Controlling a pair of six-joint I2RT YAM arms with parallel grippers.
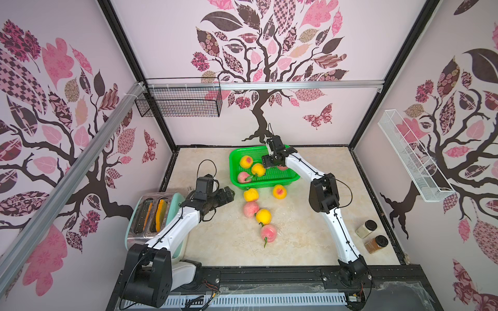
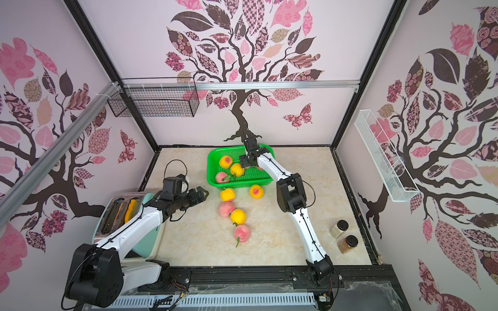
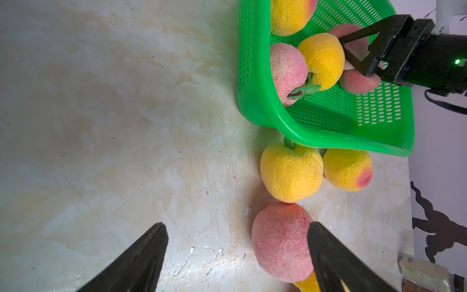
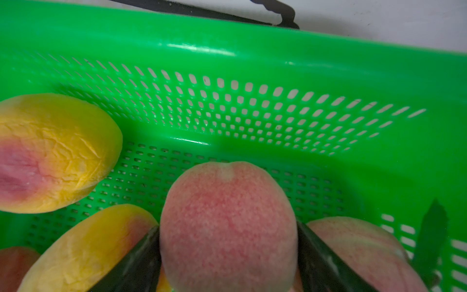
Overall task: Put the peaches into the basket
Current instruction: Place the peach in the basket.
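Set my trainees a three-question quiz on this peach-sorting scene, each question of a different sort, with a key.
1. How many peaches lie on the table, outside the green basket?
2. True or false: the left gripper is clamped on a peach.
3. Where is the right gripper? A: over the toaster. B: reaching into the green basket. C: beside the spice jars.
Key: 1. Five. 2. False: its jaws stand open with nothing between them. 3. B, with a pink peach between its fingers.
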